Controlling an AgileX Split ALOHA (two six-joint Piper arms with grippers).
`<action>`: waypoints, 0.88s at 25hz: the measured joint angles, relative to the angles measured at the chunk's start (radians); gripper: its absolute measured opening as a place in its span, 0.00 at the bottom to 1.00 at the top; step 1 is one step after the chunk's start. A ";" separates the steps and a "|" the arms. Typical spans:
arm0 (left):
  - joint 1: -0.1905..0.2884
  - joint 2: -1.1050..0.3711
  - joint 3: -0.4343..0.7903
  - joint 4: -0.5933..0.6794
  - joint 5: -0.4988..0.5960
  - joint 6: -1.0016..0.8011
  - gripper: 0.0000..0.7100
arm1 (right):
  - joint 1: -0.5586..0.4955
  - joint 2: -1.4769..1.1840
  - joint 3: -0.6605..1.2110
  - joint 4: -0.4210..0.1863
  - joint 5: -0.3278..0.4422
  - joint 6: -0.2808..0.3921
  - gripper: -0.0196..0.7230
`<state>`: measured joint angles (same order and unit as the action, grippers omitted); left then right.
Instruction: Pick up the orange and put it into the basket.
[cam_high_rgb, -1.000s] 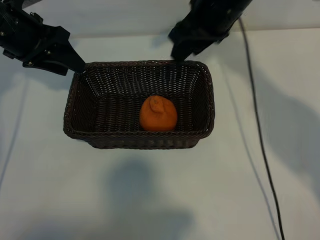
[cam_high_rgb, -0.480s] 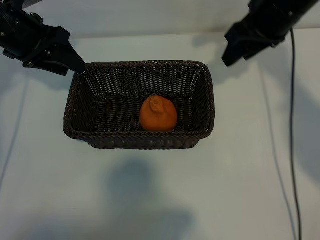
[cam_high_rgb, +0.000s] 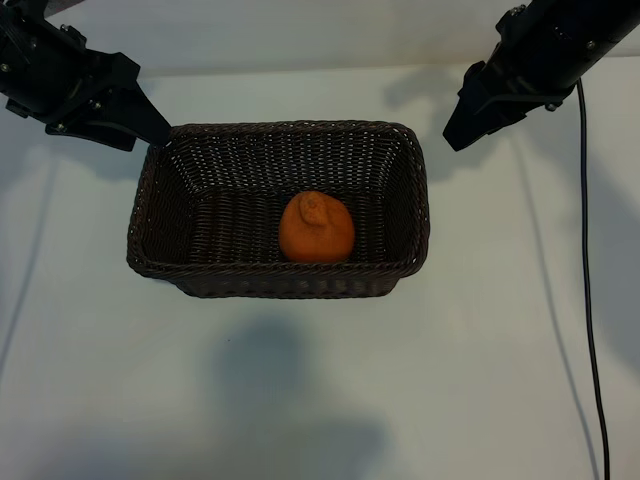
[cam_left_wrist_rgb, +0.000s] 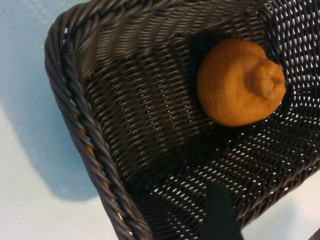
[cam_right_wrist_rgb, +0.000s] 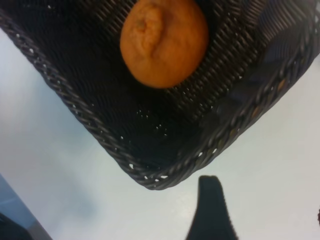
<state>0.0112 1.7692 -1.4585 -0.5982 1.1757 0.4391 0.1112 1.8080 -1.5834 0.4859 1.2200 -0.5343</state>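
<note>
- The orange (cam_high_rgb: 316, 228) is seen lying inside the basket (cam_high_rgb: 160, 200), on the woven floor, a little toward the near long wall and right of the middle, knobbly bump turned up.
- No gripper is touching the fruit; it is left resting free on the wicker.
- The basket is set flat on the pale table (cam_high_rgb: 320, 400), long sides running across the exterior view.
- The left gripper (cam_high_rgb: 150, 128) is held at the basket's far left corner, just above the braided rim, fingers spread and nothing pinched between them.
- From the left wrist view, one dark fingertip (cam_left_wrist_rgb: 217, 212) is shown over the basket's inside, with the orange (cam_left_wrist_rgb: 240, 82) well apart from it.
- The right gripper (cam_high_rgb: 462, 128) is in motion off the basket's far right corner, over bare table, fingers spread and empty.
- From the right wrist view, a dark fingertip (cam_right_wrist_rgb: 211, 207) is caught outside the rim (cam_right_wrist_rgb: 165, 175), over the table.
- A black cable (cam_high_rgb: 588, 260) is trailed down the table's right side.
</note>
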 joint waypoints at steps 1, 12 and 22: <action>0.000 0.000 0.000 0.000 0.000 0.000 0.71 | -0.002 -0.007 0.000 0.000 0.001 -0.006 0.68; 0.000 0.000 0.000 0.000 0.000 0.000 0.71 | -0.084 -0.038 0.000 0.022 0.002 -0.010 0.68; 0.000 0.000 0.000 0.000 0.000 0.000 0.71 | -0.084 -0.038 0.000 0.002 0.002 -0.036 0.65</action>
<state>0.0112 1.7692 -1.4585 -0.5982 1.1757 0.4391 0.0269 1.7702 -1.5834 0.4878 1.2221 -0.5699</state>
